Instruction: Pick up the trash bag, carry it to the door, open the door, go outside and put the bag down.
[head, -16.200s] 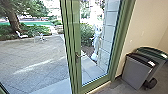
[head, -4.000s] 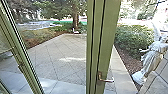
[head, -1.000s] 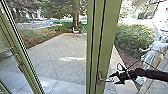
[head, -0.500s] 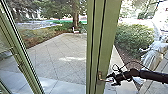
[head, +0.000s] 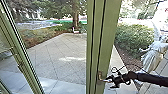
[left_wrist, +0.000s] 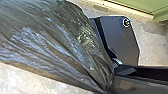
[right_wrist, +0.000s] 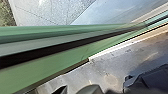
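"Just off the free end of the door handle (head: 107, 80), that's where the right gripper (head: 110, 82) was. Fingers spread, one above the lever and one below, tip pretty much in the gap. Couldn't tell if anything touched though."

"OK, but which way did the lever run? That's what I'd worry about."

"Sideways, roughly level, sticking out from the green door frame (head: 108, 37) towards the robot's right. The forearm came in from that same side, more or less in line with it. So the pull-down had to go across the lever's length, not along it. Too shallow a bite and it probably would've slid off the end, imo."

"Why not use the other arm?"

"Right one was way nearer the door handle, and the left gripper (left_wrist: 113, 81) was busy anyway. It had the gathered neck of the trash bag (left_wrist: 57, 42) pinched, with the bag fanning out from there. All of that was on the robot's side of the door handle."

"Makes sense. Looked like the door-opening step to me, bag sorted, going outside not done."
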